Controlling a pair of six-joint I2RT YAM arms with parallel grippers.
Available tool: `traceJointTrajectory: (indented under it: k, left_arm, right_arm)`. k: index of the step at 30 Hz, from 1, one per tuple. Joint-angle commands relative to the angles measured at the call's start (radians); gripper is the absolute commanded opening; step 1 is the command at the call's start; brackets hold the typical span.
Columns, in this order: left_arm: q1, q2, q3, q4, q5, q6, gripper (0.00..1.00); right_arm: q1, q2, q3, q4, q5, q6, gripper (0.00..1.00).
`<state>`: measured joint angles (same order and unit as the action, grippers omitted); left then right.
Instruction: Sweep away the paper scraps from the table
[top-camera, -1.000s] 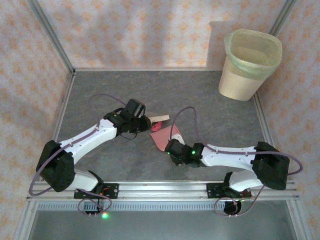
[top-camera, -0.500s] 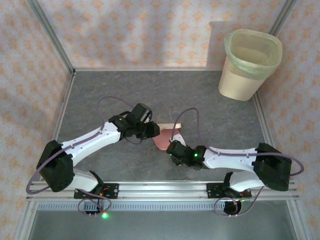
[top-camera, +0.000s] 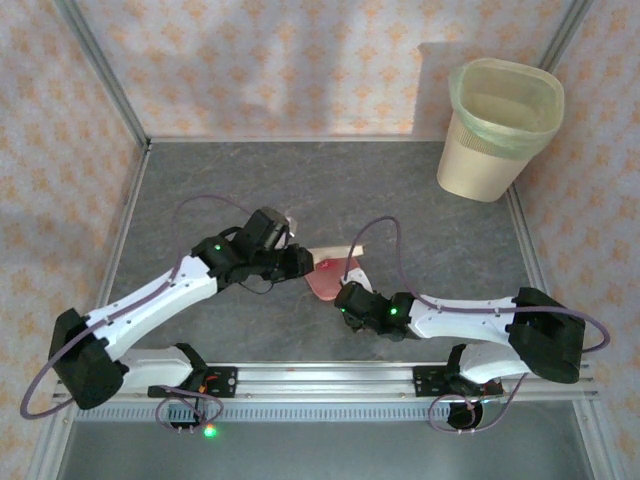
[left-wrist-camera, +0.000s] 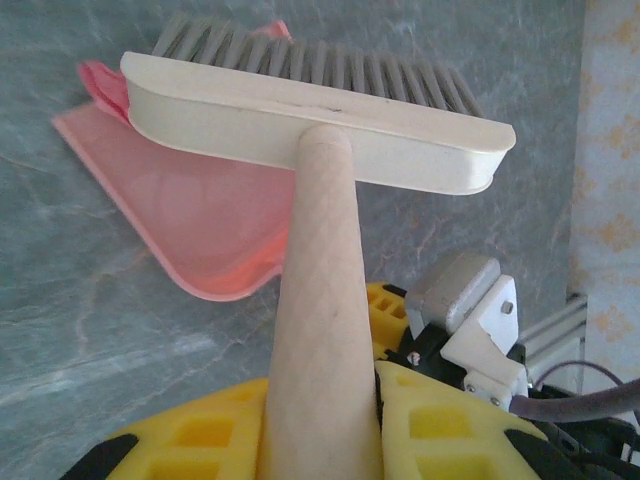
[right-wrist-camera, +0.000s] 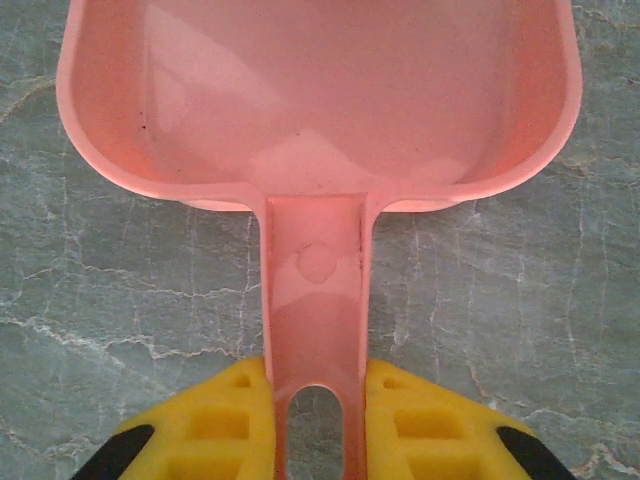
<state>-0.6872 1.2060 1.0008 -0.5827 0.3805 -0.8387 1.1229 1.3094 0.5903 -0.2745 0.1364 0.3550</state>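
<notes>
The left jaws are clamped on the brush (left-wrist-camera: 300, 120) handle, the right jaws on the pan (right-wrist-camera: 320, 120) handle. A pink scrap (left-wrist-camera: 100, 82) is seen beyond the left jaws, at the bristles and the pan's lip, on the bench (top-camera: 250, 180).

This is looking like a robot test booth in a lab, not a home. A grey stone-patterned table (top-camera: 330, 190) is sitting inside a frame of aluminium rails (top-camera: 330, 375). Thin walls (top-camera: 280, 60) with an orange flower print are closing it on three sides, like a stage set. A left arm (top-camera: 150, 300) and a right arm (top-camera: 470, 312), white and black, are standing bolted to the rail at the near edge, with loose cables (left-wrist-camera: 585, 402) hanging from them. A lined bin (top-camera: 497, 130) is standing in the far right corner.
</notes>
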Motion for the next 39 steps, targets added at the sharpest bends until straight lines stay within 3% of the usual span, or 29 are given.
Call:
traceJointTrajectory:
  k: [1, 7, 13, 17, 24, 30, 39]
  left_arm:
    - [0.039, -0.061, 0.036, -0.089, -0.168, 0.019, 0.00]
    - [0.092, -0.008, 0.041, -0.092, -0.109, 0.046, 0.00]
    - [0.078, 0.066, 0.023, -0.055, 0.005, 0.069, 0.00]
    - [0.066, 0.062, 0.017, -0.049, 0.040, 0.083, 0.00]
    - [0.039, 0.058, 0.005, -0.021, 0.199, 0.116, 0.03]
    - [0.040, 0.010, -0.008, -0.060, 0.171, 0.143, 0.03]
    - [0.130, -0.101, 0.017, -0.122, -0.021, 0.142, 0.00]
  right_arm:
    - [0.000, 0.002, -0.029, -0.046, 0.015, 0.015, 0.00]
    - [0.000, 0.005, -0.027, -0.046, 0.015, 0.014, 0.00]
    - [-0.001, 0.005, -0.029, -0.045, 0.015, 0.014, 0.00]
    - [0.000, 0.007, -0.029, -0.043, 0.016, 0.013, 0.00]
    - [0.000, 0.005, -0.030, -0.043, 0.017, 0.013, 0.00]
    - [0.000, 0.006, -0.030, -0.040, 0.022, 0.015, 0.00]
    - [0.000, 0.005, -0.031, -0.038, 0.023, 0.016, 0.00]
